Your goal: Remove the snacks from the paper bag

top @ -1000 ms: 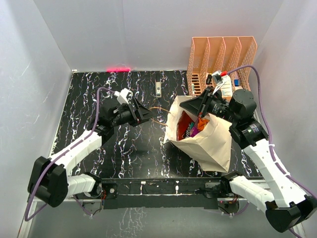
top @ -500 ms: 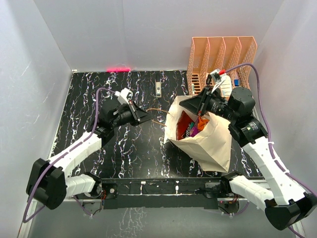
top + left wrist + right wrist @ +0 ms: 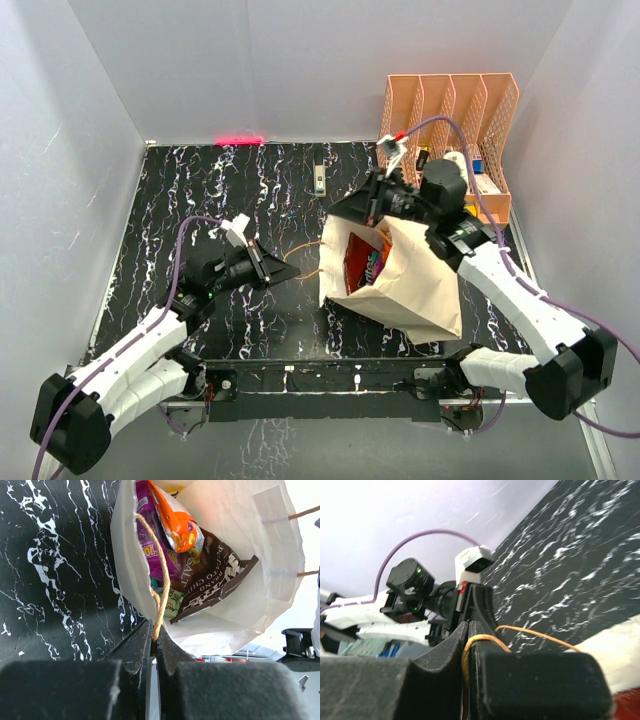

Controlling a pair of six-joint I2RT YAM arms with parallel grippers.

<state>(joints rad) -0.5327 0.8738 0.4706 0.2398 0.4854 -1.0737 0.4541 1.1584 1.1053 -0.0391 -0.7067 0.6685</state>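
The paper bag (image 3: pixel 425 285) lies on its side at the right of the black marbled table, mouth facing left and held open. Inside it are the snacks (image 3: pixel 365 262): an orange packet (image 3: pixel 175 522), a purple one (image 3: pixel 152 535), a dark brown one (image 3: pixel 215 582) and a green one (image 3: pixel 172 600). My left gripper (image 3: pixel 287 270) is shut on the near cord handle (image 3: pixel 157 565), left of the mouth. My right gripper (image 3: pixel 342 212) is shut on the other cord handle (image 3: pixel 480 639) at the mouth's far upper edge.
A peach mesh file organiser (image 3: pixel 450 110) stands at the back right, with small items inside it. A small flat object (image 3: pixel 319 180) lies at the table's back middle. White walls close in the table on three sides.
My left gripper closed on the near cord and drew back toward the near left. The right gripper carried its cord to the left, and the bag's mouth shifted left and became narrower.
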